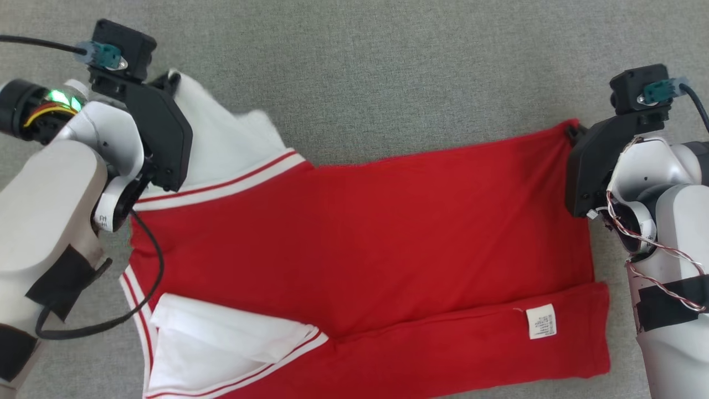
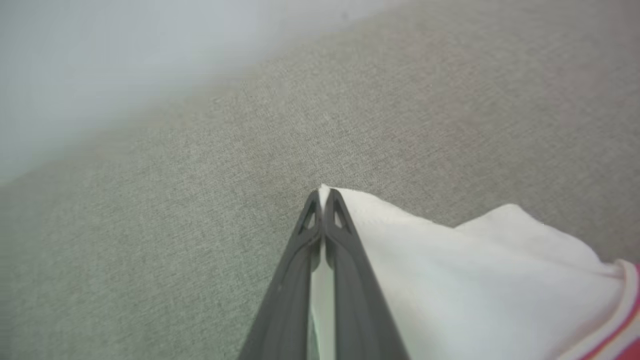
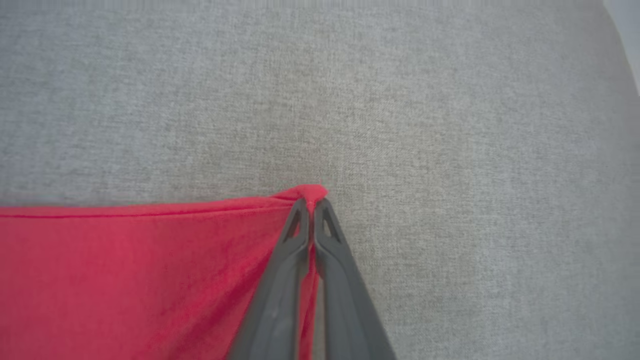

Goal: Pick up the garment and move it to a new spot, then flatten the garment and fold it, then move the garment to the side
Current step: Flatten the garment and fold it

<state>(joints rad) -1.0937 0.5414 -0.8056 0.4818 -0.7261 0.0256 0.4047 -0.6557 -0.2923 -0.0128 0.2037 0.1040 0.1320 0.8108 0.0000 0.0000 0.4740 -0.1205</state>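
A red garment [image 1: 365, 238] with white sleeves and red-and-white striped trim lies spread on grey fabric, its near part doubled over with a white label [image 1: 540, 321] showing. My left gripper [image 2: 322, 196] is shut on the tip of the far white sleeve [image 2: 450, 280], which shows at upper left in the head view [image 1: 221, 138]. My right gripper [image 3: 311, 202] is shut on the far right corner of the red cloth [image 3: 125, 280], seen in the head view at the corner [image 1: 573, 128]. A second white sleeve [image 1: 221, 338] lies folded at the near left.
The grey woven surface [image 1: 388, 72] stretches beyond the garment on the far side. A black cable [image 1: 149, 277] loops from my left arm over the garment's left edge. A pale blurred band [image 2: 100, 60] edges the surface in the left wrist view.
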